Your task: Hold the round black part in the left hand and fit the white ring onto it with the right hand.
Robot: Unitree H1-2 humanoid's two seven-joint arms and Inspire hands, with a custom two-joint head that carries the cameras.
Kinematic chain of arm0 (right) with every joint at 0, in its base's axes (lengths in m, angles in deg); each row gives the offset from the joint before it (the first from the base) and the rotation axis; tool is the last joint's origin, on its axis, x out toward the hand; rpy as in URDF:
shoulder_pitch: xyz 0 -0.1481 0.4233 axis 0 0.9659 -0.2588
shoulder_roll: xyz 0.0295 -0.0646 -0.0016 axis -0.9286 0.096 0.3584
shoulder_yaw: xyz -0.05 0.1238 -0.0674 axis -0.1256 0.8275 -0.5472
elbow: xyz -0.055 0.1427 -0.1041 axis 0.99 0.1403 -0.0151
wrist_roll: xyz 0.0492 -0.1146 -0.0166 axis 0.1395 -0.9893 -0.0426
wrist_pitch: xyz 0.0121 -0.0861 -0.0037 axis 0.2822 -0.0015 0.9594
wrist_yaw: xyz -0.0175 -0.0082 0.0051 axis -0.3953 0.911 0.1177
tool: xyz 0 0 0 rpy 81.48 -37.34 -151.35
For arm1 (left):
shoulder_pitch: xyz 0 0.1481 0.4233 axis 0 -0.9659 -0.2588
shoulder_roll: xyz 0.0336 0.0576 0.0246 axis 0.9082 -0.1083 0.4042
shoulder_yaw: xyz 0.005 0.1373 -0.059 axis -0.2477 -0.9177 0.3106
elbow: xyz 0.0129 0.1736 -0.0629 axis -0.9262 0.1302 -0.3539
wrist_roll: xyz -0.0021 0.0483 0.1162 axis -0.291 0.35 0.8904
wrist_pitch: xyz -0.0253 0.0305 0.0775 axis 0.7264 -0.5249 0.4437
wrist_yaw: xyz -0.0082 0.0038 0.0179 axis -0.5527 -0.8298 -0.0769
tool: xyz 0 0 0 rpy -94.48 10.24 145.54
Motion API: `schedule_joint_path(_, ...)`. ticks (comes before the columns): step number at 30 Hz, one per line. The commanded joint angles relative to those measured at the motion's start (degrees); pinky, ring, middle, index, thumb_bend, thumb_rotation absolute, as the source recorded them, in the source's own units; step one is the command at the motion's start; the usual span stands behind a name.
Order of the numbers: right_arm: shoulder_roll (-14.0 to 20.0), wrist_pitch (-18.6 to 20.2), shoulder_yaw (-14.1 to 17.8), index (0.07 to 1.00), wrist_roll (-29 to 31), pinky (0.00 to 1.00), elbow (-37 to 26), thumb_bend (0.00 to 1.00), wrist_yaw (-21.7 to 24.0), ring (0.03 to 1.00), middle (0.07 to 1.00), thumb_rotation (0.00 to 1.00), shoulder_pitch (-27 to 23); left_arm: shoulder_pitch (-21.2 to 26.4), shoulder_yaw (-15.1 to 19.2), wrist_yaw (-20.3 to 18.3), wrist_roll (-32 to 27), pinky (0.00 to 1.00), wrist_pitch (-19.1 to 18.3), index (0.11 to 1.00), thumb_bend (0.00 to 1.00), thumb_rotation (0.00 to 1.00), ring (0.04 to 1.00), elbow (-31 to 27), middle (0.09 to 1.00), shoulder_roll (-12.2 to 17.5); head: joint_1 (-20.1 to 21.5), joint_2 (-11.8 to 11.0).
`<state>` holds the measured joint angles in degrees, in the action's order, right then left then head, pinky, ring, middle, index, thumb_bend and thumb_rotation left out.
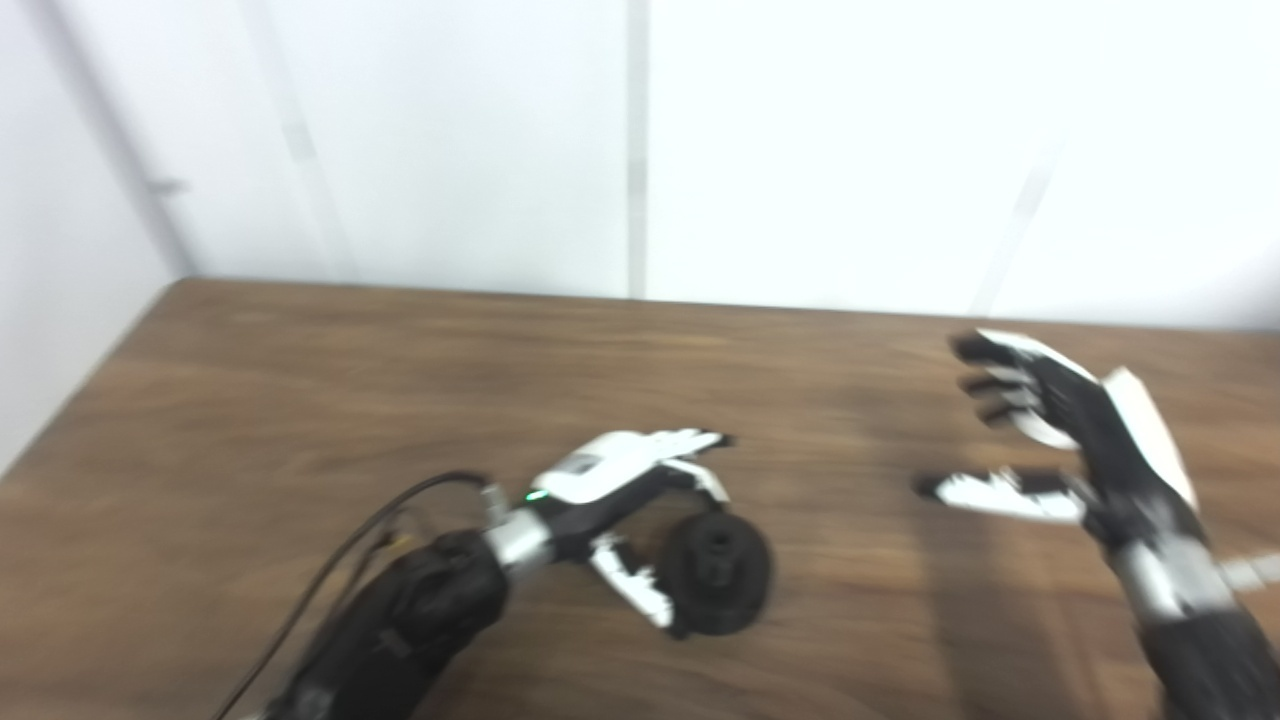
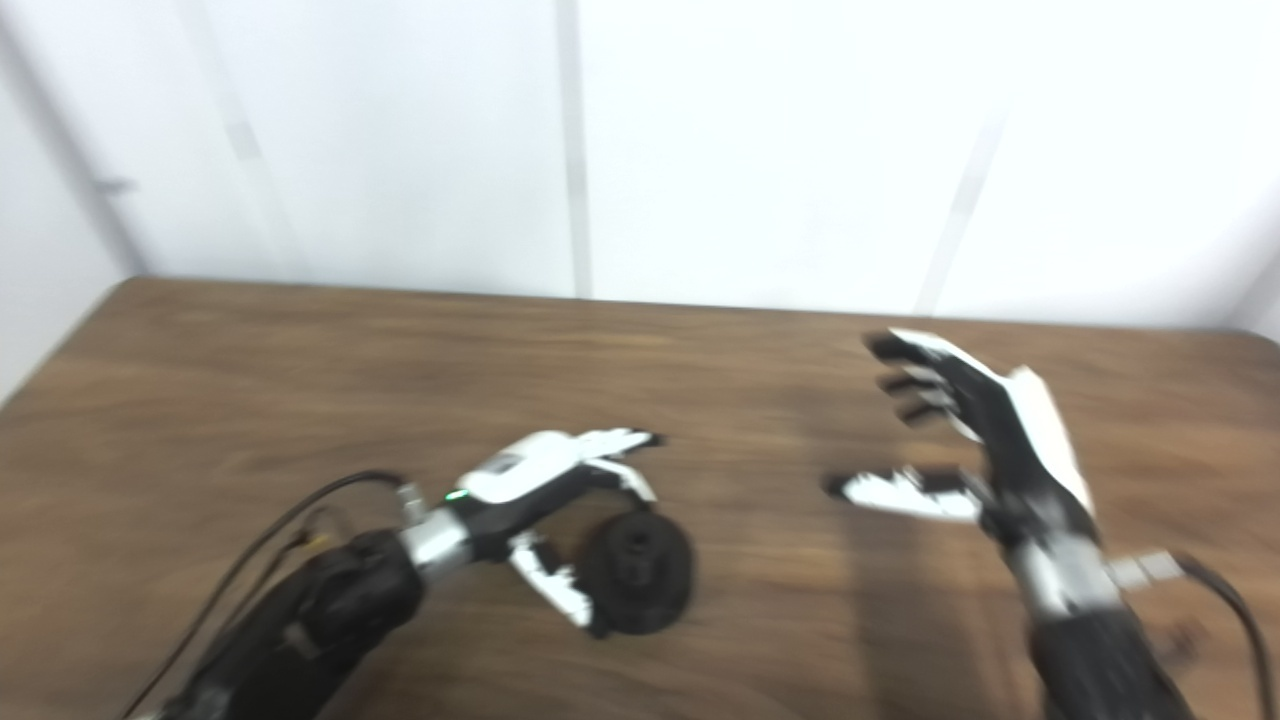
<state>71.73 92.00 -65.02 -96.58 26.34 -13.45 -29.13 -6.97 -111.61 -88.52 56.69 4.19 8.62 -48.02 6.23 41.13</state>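
Black part point(image 1: 718, 573) (no legible markings) held in left hand point(image 1: 625, 500); right hand point(image 1: 1060, 435) splayed, empty.

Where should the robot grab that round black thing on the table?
Probably by its outer rim. The round black part lies flat on the wooden table, hub facing up, so its edge is the graspable bit. The left hand has already closed on it from its left, thumb and finger on the rim.
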Motion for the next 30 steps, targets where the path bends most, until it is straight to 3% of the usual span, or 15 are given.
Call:
schedule_joint_path(1,2.8,0.5,0.8,0.756,-1.5,0.59,-1.8,0.73,0.7,0.707,0.801,0.11,-4.7,-0.4,-0.1,-1.8,1.1,1.00,0.7,0.487,0.52,0.07,1.000,0.5,0.976,2.5,3.7,-0.6)
schedule_joint_path(5,6.2,2.0,0.3,0.764,-4.0,0.58,-0.3,0.71,2.5,0.710,0.804,0.13,-9.3,-0.5,0.1,-2.0,0.4,1.00,2.1,0.488,0.52,0.07,1.000,1.5,0.980,3.5,8.2,-1.6)
schedule_joint_path(9,8.7,1.9,-0.1,0.755,-5.8,0.57,2.4,0.73,3.0,0.699,0.792,0.11,-13.3,-0.4,0.5,-1.8,-0.3,1.00,4.2,0.488,0.52,0.07,1.000,3.3,0.978,4.5,14.8,-4.2)
schedule_joint_path(15,12.9,3.8,-1.5,0.750,-9.4,0.59,6.0,0.71,6.3,0.711,0.789,0.07,-17.3,-0.8,1.2,-1.8,-1.3,1.00,5.9,0.488,0.52,0.07,1.000,4.1,0.970,5.7,20.4,-6.7)
schedule_joint_path(22,18.4,2.1,-3.9,0.730,-15.4,0.61,13.5,0.68,6.7,0.730,0.779,0.17,-20.1,-1.5,1.6,-1.8,-1.4,0.98,6.7,0.488,0.52,0.07,0.996,4.4,0.960,6.5,22.9,-8.1)
schedule_joint_path(26,20.4,1.3,-5.2,0.723,-17.1,0.59,19.1,0.67,6.8,0.748,0.793,0.24,-22.0,-1.5,1.5,-1.3,-1.0,0.96,8.6,0.488,0.52,0.07,0.996,5.5,0.967,6.7,23.2,-8.2)
schedule_joint_path(30,21.3,-0.9,-7.0,0.709,-18.5,0.57,26.1,0.65,5.5,0.732,0.784,0.25,-24.5,-1.6,1.5,-0.8,-0.8,0.95,9.9,0.488,0.52,0.07,0.992,6.2,0.966,6.7,23.5,-8.3)
